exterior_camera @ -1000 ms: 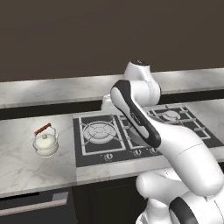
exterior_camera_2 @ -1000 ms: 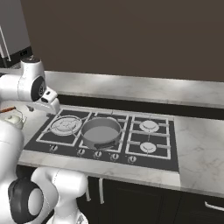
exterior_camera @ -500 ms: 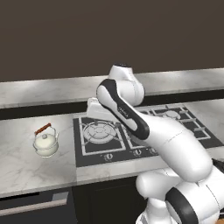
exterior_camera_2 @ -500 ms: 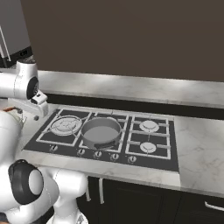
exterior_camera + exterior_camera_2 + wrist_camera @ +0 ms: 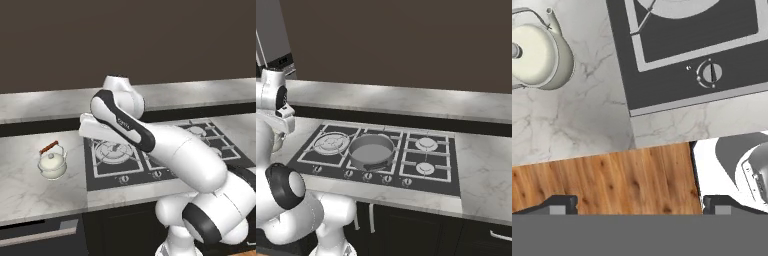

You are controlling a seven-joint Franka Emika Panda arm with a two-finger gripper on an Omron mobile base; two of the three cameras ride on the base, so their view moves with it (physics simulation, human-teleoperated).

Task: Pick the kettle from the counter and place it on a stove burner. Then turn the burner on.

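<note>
The cream-white kettle [image 5: 52, 162] stands upright on the marble counter [image 5: 30, 195], left of the black cooktop. Seen from the hand, the kettle [image 5: 537, 55] lies at the upper left, spout toward the cooktop. My gripper [image 5: 639, 205] hangs open and empty, looking straight down over the counter's front edge, apart from the kettle. The left stove burner [image 5: 114, 150] with its grate is partly behind my arm; from the right it is the bare burner [image 5: 331, 143] at the cooktop's left end.
A wide grey pan [image 5: 371, 150] sits on the middle burner. Small knobs line the cooktop's front edge, one under the hand [image 5: 708, 73]. Wooden floor [image 5: 612, 180] shows below the counter edge. A raised back ledge [image 5: 50, 105] runs behind the counter.
My arm has swung to the left, from over the cooktop toward the kettle's side of the counter. The kettle and pan have not moved. The gripper stays open.
</note>
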